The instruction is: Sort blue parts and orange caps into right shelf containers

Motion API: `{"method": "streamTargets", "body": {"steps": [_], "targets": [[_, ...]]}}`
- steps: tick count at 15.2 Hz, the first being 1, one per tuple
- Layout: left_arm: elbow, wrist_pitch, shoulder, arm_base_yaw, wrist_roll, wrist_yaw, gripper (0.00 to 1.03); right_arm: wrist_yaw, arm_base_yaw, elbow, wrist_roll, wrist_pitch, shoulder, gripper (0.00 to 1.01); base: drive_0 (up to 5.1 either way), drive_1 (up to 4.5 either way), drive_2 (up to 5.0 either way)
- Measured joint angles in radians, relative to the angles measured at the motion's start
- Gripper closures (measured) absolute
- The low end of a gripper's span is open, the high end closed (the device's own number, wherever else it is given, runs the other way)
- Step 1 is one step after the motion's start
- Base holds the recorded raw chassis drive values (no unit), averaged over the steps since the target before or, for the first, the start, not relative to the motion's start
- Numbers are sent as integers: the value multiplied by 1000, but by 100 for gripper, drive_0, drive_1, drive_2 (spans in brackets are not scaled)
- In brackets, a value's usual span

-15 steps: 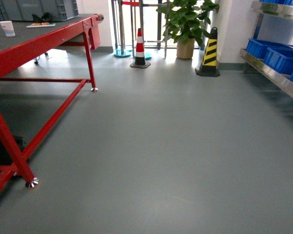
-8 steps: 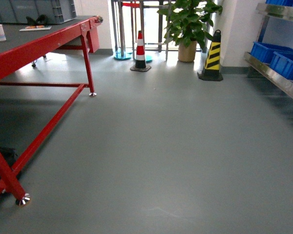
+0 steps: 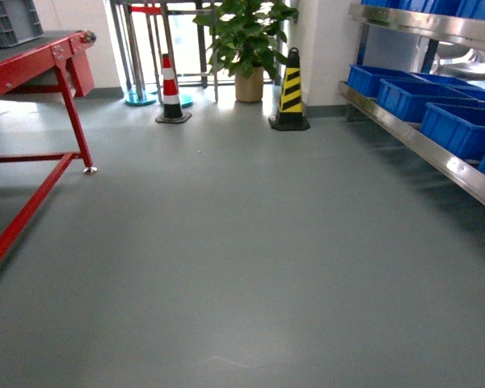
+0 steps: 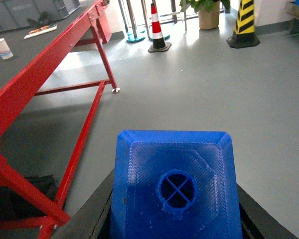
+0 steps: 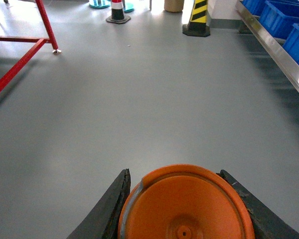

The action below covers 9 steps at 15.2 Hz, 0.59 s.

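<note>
In the left wrist view a bright blue part with a round crossed hole in its top fills the bottom of the frame, and my left gripper is shut on it with a black finger on each side. In the right wrist view my right gripper is shut on an orange cap, its flat round top facing the camera. Blue containers stand in a row on the steel right shelf along the right edge of the head view. Neither gripper shows in the head view.
A red-framed table stands at the left, with a paper cup on its dark top. At the back are a red-white cone, a yellow-black cone and a potted plant. Grey floor lies between table and shelf.
The head view has swung to the right: the red table has slid toward the left edge, and much more of the shelf with its blue containers has come into view.
</note>
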Motion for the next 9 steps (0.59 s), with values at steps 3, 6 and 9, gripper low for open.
{"method": "streamTargets", "body": {"steps": [3,6,9], "targets": [[0,0,0,0,0,0,59,2,0,0,0,0,0,58,-164,-164,-164],[0,0,0,0,0,0,59,0,0,0,0,0,0,58,-153,-153,-153],[0,0,0,0,0,0,59,0,0,0,0,0,0,58,-154,-154,-154]]}}
